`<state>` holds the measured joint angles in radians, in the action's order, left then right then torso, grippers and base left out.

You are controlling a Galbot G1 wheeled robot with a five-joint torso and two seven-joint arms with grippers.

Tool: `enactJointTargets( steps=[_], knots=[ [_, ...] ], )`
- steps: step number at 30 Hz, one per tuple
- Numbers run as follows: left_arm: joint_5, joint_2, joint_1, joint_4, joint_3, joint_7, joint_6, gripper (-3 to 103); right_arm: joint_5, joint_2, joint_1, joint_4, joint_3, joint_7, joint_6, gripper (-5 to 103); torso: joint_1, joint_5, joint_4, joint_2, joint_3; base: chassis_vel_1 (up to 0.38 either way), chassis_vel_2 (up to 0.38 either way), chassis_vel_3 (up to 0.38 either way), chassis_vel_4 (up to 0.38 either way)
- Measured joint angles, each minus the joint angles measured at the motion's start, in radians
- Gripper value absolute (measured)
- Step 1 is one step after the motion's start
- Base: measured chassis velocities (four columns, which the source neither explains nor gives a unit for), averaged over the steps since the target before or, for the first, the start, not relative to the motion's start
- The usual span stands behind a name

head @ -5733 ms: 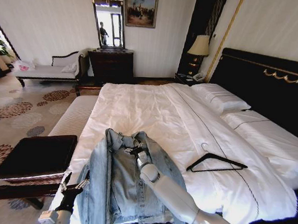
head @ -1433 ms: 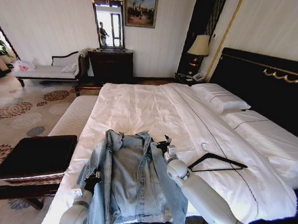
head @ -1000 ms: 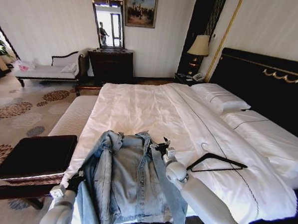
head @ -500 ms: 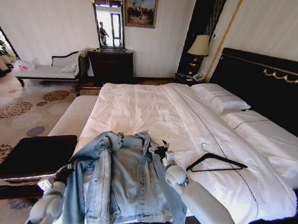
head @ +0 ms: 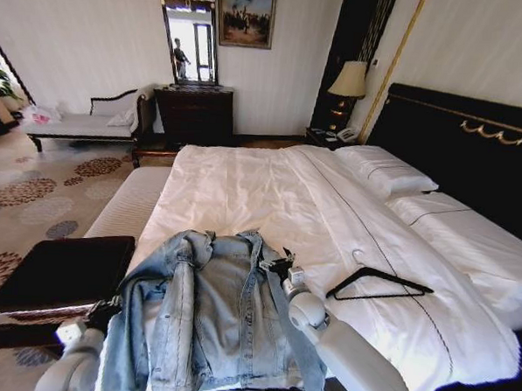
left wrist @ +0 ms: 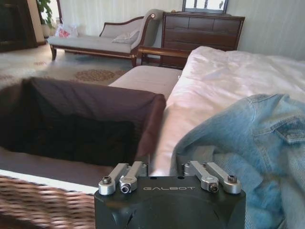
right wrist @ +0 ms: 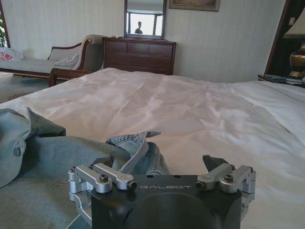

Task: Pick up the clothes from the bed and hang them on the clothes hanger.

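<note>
Jacket (head: 211,315) lies spread at the bed's (head: 270,187) foot edge. Your left pincer (head: 106,308) pinches its sleeve at the left edge; your right pincer (head: 279,265) is open beside the collar. Hanger (head: 379,285) rests on the sheet just beside, toward the right edge.

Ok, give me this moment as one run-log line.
left gripper: at denim jacket left edge | right gripper: at jacket right collar side | jacket: spread on bed | clothes hanger: lying on bed, untouched
</note>
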<state>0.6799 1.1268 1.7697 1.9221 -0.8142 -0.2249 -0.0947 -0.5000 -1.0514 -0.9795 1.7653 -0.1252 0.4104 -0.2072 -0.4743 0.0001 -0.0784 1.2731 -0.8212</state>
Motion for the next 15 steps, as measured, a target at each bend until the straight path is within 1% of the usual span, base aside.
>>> enactJointTargets(
  steps=[1,3,4,5,6,7,8,9,11,12,13,14,15],
  knots=[
    [-0.010,0.002,0.014,0.006,-0.006,0.003,0.008,40,0.001,-0.001,0.000,-0.002,0.000,-0.001,0.000,100,0.000,0.0001,0.0001,0.000,0.000,0.000,0.000,0.000,0.000],
    [-0.041,0.010,0.066,0.033,-0.026,0.008,0.043,51,0.005,-0.009,-0.001,-0.012,-0.001,-0.007,0.001,100,0.000,-0.0002,0.0000,0.000,0.000,0.000,0.000,0.000,0.000],
    [-0.041,0.010,0.066,0.033,-0.026,0.008,0.043,51,0.005,-0.009,-0.001,-0.012,-0.001,-0.007,0.001,100,0.000,-0.0002,0.0000,0.000,0.000,0.000,0.000,0.000,0.000],
    [-0.050,0.015,0.082,0.059,-0.034,0.006,0.055,56,0.006,-0.013,0.000,-0.017,-0.003,-0.009,0.002,100,0.000,-0.0001,0.0000,0.000,0.000,0.000,0.000,0.000,0.000],
    [-0.053,0.017,0.087,0.071,-0.036,0.005,0.057,56,0.007,-0.015,0.001,-0.018,-0.005,-0.010,0.002,100,0.000,-0.0001,0.0000,0.000,0.000,0.000,0.000,0.000,0.000],
    [-0.064,0.018,0.095,0.112,-0.039,-0.003,0.057,61,0.007,-0.019,0.003,-0.019,-0.009,-0.010,0.002,100,0.000,-0.0001,0.0000,0.000,0.000,0.000,0.000,0.000,0.000],
    [-0.064,0.018,0.095,0.112,-0.039,-0.003,0.057,61,0.007,-0.019,0.003,-0.019,-0.009,-0.010,0.002,100,0.000,-0.0001,0.0000,0.000,0.000,0.000,0.000,0.000,0.000],
    [-0.073,0.016,0.092,0.152,-0.036,-0.011,0.048,67,0.007,-0.023,0.004,-0.020,-0.013,-0.010,0.002,100,0.000,0.0000,0.0000,0.000,0.000,0.000,0.000,0.000,0.000],
    [-0.091,-0.008,0.051,0.223,-0.004,-0.043,0.007,77,0.008,-0.027,0.004,-0.018,-0.016,-0.010,0.001,100,0.000,0.0002,-0.0001,0.000,0.000,0.000,0.000,0.000,0.000],
    [-0.091,-0.008,0.051,0.223,-0.004,-0.043,0.007,77,0.008,-0.027,0.004,-0.018,-0.016,-0.010,0.001,100,0.000,0.0002,-0.0001,0.000,0.000,0.000,0.000,0.000,0.000],
    [-0.101,-0.023,0.023,0.240,0.017,-0.054,-0.003,83,0.008,-0.027,0.004,-0.016,-0.017,-0.010,0.001,100,0.000,0.0001,-0.0001,0.000,0.000,0.000,0.000,0.000,0.000],
    [-0.104,-0.061,-0.038,0.253,0.069,-0.077,-0.029,88,0.008,-0.025,0.003,-0.015,-0.019,-0.009,0.001,100,0.000,0.0001,-0.0006,0.000,0.000,0.000,0.000,0.000,0.000],
    [-0.094,-0.090,-0.078,0.252,0.109,-0.094,-0.045,88,0.006,-0.021,0.007,-0.016,-0.025,-0.009,0.001,100,0.000,-0.0002,-0.0008,0.000,0.000,0.000,0.000,0.000,0.000]
  ],
)
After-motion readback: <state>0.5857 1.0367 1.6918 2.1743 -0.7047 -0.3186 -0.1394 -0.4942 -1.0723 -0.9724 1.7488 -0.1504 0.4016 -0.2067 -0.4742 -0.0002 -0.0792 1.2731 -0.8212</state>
